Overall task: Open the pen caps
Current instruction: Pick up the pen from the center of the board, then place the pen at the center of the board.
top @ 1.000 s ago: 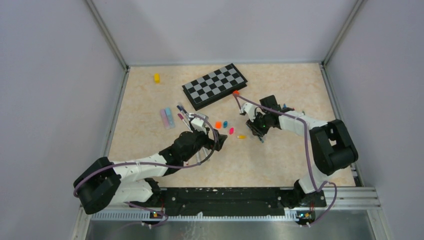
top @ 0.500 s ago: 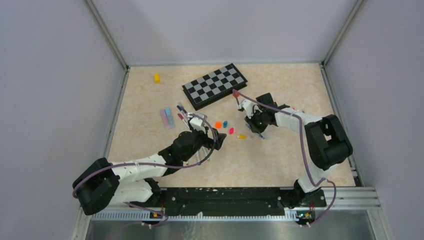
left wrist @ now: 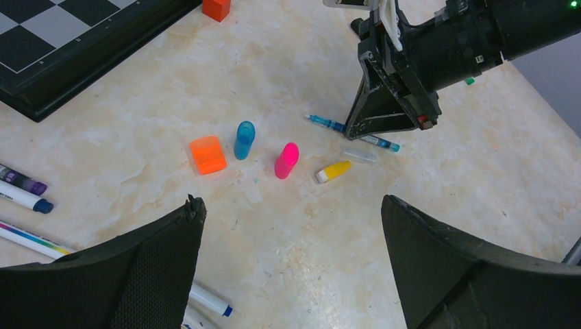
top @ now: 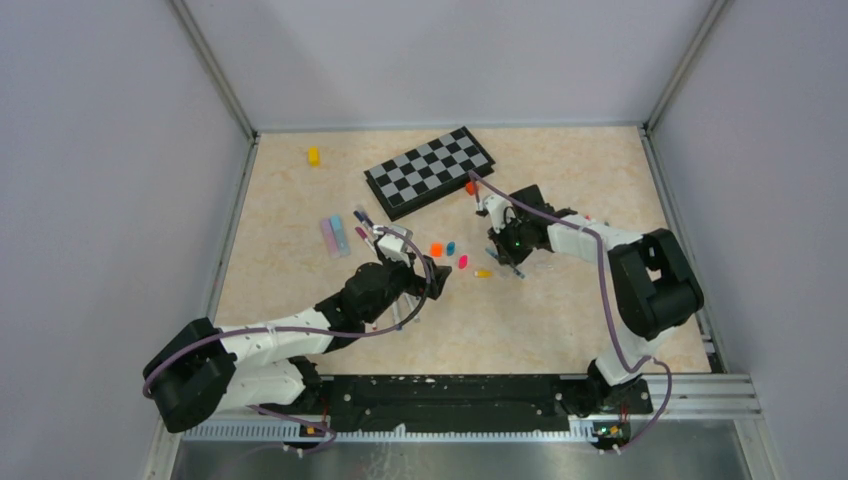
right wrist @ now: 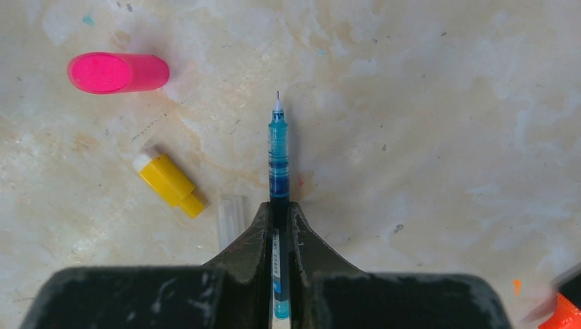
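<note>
A blue pen (right wrist: 277, 147) is clamped by the right claw (right wrist: 279, 209) (bare table (right wrist: 445, 103) ahead, yellow cap (right wrist: 169, 181) beside); the left claw (left wrist: 291, 202) is spread wide.

Five pen caps are lying on the counter (left wrist: 308, 260): orange cap (left wrist: 207, 154), blue cap (left wrist: 244, 140), pink cap (left wrist: 286, 160), yellow cap (left wrist: 334, 171), clear cap (left wrist: 360, 155). One thin blue pen (right wrist: 277, 147) is held in the right claw beside them, with at least four more pens (left wrist: 19, 197) leftward. Two blocks, orange block (left wrist: 216, 8) and yellow block (top: 313, 155), and one chessboard (top: 429, 172) are sitting behind.
</note>
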Robot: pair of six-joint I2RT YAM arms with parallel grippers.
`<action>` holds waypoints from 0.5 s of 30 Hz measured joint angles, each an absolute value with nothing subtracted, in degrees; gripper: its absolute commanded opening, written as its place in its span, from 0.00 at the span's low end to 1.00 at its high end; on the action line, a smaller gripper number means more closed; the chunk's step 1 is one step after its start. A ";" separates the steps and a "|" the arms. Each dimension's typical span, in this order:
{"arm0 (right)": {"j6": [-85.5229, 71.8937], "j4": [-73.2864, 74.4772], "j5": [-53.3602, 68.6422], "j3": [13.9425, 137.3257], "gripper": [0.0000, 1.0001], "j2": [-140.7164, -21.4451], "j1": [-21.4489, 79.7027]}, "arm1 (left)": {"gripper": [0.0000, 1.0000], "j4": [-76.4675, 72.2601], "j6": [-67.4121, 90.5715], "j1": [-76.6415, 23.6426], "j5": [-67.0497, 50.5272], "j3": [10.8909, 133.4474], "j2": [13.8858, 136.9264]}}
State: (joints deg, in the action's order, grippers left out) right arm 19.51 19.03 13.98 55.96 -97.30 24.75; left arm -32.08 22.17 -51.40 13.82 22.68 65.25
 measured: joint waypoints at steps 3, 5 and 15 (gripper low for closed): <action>18.39 19.11 16.27 55.96 0.00 -96.60 24.67 | 0.99 -32.01 22.22 -51.40 13.85 22.68 65.23; 17.91 19.27 18.31 55.96 0.00 -95.29 24.12 | 0.99 -31.94 22.28 -51.40 13.89 22.68 65.23; 20.01 18.63 31.79 53.89 0.00 -81.14 8.51 | 0.99 -32.12 22.37 -51.40 13.91 22.68 65.25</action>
